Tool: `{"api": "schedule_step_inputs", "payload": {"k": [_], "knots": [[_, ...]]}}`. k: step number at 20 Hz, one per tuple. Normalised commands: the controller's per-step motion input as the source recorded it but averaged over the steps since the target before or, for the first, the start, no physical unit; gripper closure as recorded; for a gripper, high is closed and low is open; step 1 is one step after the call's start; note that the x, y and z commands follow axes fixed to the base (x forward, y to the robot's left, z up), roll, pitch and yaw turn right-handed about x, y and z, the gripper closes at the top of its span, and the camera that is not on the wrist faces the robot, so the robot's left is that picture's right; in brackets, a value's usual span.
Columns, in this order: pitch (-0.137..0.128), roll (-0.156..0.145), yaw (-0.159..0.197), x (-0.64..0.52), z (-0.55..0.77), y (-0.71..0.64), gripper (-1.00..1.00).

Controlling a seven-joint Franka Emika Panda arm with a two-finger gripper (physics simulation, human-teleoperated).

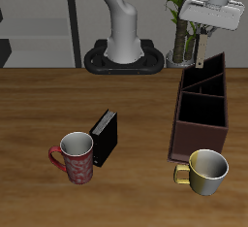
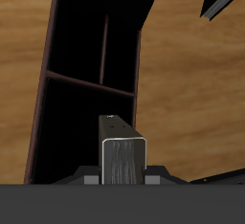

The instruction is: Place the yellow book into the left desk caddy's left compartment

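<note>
Wooden tabletop [image 1: 39,105] fills the scene, with a light grey wall and grey shelves behind it and a potted plant [image 1: 180,22] at the back edge beside the robot's base [image 1: 123,58]. 1 caddy [image 1: 201,105] stands on the tabletop, a long dark box with slanted side walls and inner dividers, its long axis running from near the front toward the back. Just in front of its near end sits a yellow mug [image 1: 204,172]. Well apart from the caddy, nearer the middle of the tabletop, a black book [image 1: 104,138] stands on edge, and a red mug [image 1: 75,157] stands just beside it, closer to the front edge.

High above the caddy's far end hangs the tool [image 1: 215,16], up by the plant. In the wrist view the tool [image 2: 122,177] is clamped on the yellow book [image 2: 122,149], which sticks out from between the 2 fingers as a thin greyish slab with a pale rim. The book is in the air, touching neither caddy nor tabletop. Below it the wrist view shows the caddy's [image 2: 93,79] open compartments, split by a cross divider and a lengthwise one, with bare wood on both sides. Which compartment lies directly beneath the book I cannot tell.
</note>
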Motion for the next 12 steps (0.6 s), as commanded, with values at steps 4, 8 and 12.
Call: {"api": "schedule_step_inputs", "payload": {"k": [4,8,12], "knots": [[-0.004,0.005,-0.016,0.17,0.08,0.26,1.00],[0.016,0.011,-0.020,0.21,0.03,0.17,1.00],[0.026,0.012,-0.007,0.07,-0.13,0.03,1.00]]}}
